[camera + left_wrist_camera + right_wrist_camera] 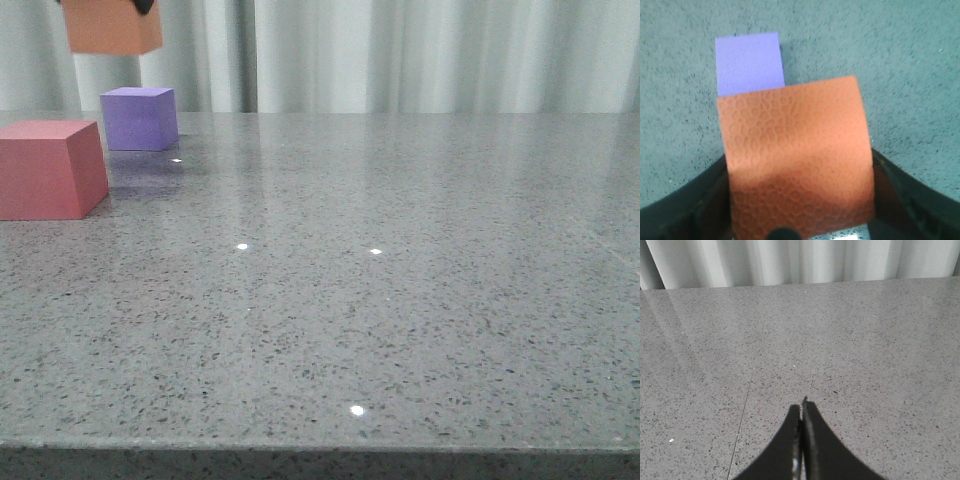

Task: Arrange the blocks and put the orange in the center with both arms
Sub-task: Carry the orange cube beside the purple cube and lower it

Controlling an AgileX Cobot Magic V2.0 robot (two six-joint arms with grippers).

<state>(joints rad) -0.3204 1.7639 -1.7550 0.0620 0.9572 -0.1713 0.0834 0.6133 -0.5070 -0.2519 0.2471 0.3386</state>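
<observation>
Left tool (800, 220) grips the orange cube (797, 160) between its fingers, lifted clear of the tabletop (400, 300), above the purple cube (140, 118). Pinkish-red cube (50, 168) rests nearby. Right tool (801, 412) is fully closed, holding nothing, over bare tabletop.

Left end effector (800, 200) clamped, raised; right end effector (801, 412) closed.

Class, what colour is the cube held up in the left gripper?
Orange cube, seen best in the left wrist view.
</observation>
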